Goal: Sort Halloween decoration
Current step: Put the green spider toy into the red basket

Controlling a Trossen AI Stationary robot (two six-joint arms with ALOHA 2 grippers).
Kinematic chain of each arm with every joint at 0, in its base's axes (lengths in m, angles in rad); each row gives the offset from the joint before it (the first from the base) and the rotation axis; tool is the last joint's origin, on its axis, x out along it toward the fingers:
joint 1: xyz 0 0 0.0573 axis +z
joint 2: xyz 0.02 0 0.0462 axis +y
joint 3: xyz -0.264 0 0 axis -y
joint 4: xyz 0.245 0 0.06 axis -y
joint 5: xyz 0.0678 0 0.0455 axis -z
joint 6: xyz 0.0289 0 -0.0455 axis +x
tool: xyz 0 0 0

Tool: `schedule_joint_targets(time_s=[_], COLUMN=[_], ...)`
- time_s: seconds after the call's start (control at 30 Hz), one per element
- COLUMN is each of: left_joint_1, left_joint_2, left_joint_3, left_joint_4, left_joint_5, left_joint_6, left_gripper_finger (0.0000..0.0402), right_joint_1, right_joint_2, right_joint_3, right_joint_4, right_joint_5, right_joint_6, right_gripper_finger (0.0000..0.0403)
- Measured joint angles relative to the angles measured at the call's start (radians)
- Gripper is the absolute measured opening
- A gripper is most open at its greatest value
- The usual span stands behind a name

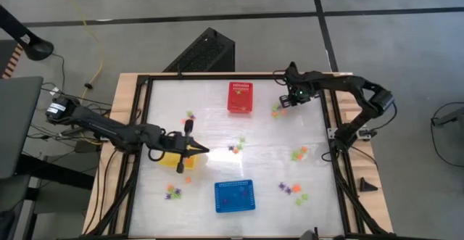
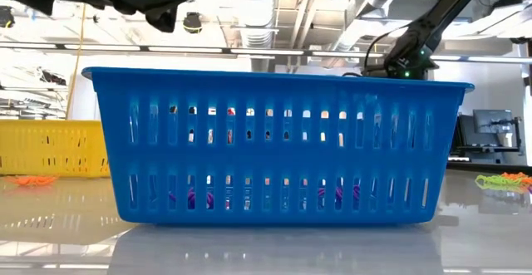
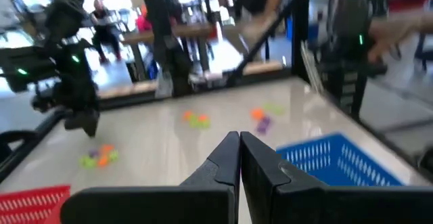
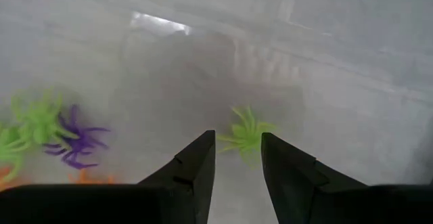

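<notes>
High view: the table [image 1: 217, 135] carries three perforated baskets. The red basket [image 1: 240, 97] sits near the far edge, the blue basket [image 1: 234, 196] near the near edge, and the yellow basket [image 1: 171, 160] at the left, partly covered by the left arm. The left hand [image 1: 199, 151] hangs over the yellow basket's right side. The right hand [image 1: 285, 99] is low at the far right corner, just beside a small cluster of trinkets [image 1: 278, 109]. Further trinkets lie scattered: a group at mid-table [image 1: 236, 146], one at the right [image 1: 299, 153], one at the near right [image 1: 291, 191], and one at the near left [image 1: 172, 191].

Low view: the blue basket [image 2: 278, 146] fills the picture, with coloured pieces visible through its slots. The yellow basket [image 2: 51, 148] stands behind it at the left.

Left wrist view: the left hand [image 3: 239, 143] has its fingers pressed together, with nothing between them. The blue basket [image 3: 331, 160] and the red basket [image 3: 34, 200] show beyond.

Right wrist view: the right hand [image 4: 238, 145] has its fingers spread, with a light green spider [image 4: 245, 133] on the table just ahead of the gap. A purple spider [image 4: 76, 141] and more green pieces [image 4: 30, 122] lie to one side.
</notes>
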Motion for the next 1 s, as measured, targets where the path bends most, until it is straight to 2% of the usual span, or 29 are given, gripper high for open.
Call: schedule_joint_targets(time_s=[0.17,0.6,0.87,1.0], left_joint_1=[0.000,0.000,0.000,0.000], left_joint_2=[0.000,0.000,0.000,0.000], left_joint_3=[0.061,0.061,0.061,0.061], left_joint_4=[-0.176,-0.179,-0.179,-0.178], left_joint_5=[-0.001,-0.004,-0.004,-0.003], left_joint_6=[0.003,0.003,0.003,0.002], left_gripper_finger=[0.0000,0.0000,0.0000,0.0000], right_joint_1=[-0.033,-0.048,-0.039,-0.028], right_joint_2=[0.000,-0.003,-0.003,-0.003], right_joint_3=[0.000,-0.033,-0.039,-0.040], right_joint_4=[0.003,-0.004,-0.006,-0.004], right_joint_5=[-0.002,-0.030,-0.030,-0.028], right_joint_6=[-0.006,-0.002,-0.004,-0.009], right_gripper_finger=[0.0136,0.0090,0.0022,0.0020])
